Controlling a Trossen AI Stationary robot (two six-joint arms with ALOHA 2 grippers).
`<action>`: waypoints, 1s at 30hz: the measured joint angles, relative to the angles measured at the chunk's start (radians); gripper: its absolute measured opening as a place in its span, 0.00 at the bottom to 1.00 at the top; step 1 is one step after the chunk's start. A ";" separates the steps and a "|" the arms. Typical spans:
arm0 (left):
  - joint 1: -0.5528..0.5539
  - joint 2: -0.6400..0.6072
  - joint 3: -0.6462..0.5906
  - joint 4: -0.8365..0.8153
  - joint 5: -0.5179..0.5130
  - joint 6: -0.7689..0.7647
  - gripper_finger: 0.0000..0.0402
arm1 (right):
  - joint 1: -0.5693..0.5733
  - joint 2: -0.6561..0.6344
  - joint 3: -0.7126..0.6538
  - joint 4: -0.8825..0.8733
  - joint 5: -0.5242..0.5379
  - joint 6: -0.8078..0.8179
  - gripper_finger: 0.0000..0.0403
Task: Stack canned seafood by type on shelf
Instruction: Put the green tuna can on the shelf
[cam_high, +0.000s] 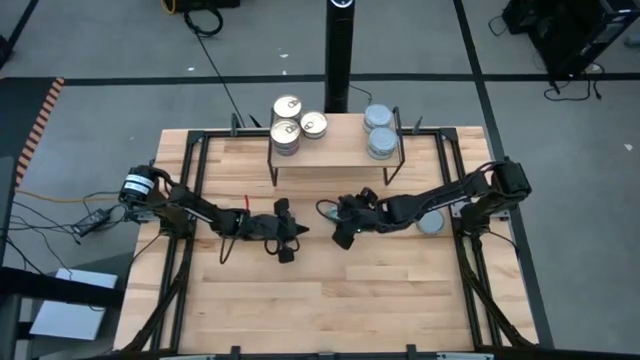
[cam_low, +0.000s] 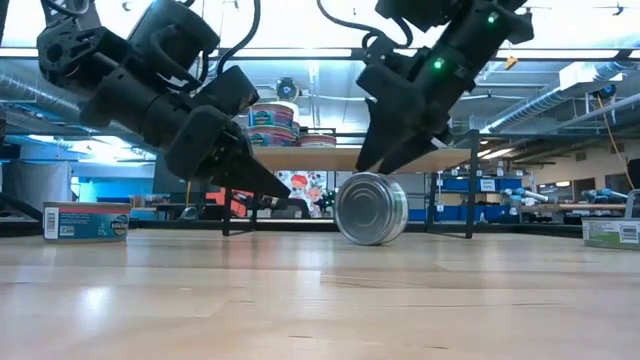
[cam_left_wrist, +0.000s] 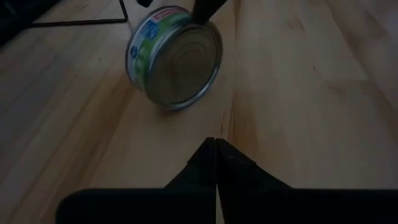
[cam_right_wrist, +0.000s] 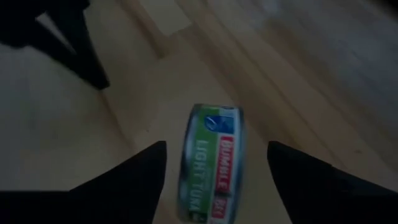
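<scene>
Nearest the low camera, bare worktop (cam_low: 320, 300) runs up to a tuna tin (cam_low: 371, 208) standing on its rim in front of the shelf (cam_high: 335, 140). Over it the right hand (cam_right_wrist: 216, 163) hangs released, fingers either side but apart from the label. A good grasp would square the fingers on the flat faces, since the tin looks ready to roll. The left hand (cam_left_wrist: 216, 163), clenched on nothing, sits near. Open room lies between the shelf's stacked tins (cam_high: 285, 137).
</scene>
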 joint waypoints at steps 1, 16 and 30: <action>0.000 -0.001 -0.002 0.001 -0.001 0.000 0.01 | -0.002 0.000 0.000 -0.005 -0.012 0.001 0.71; 0.000 -0.001 -0.001 0.017 -0.001 0.000 0.01 | -0.014 0.051 -0.001 -0.034 -0.058 0.018 0.57; 0.000 0.000 -0.001 0.016 -0.001 0.000 0.01 | -0.011 0.048 -0.001 -0.057 -0.073 -0.010 0.57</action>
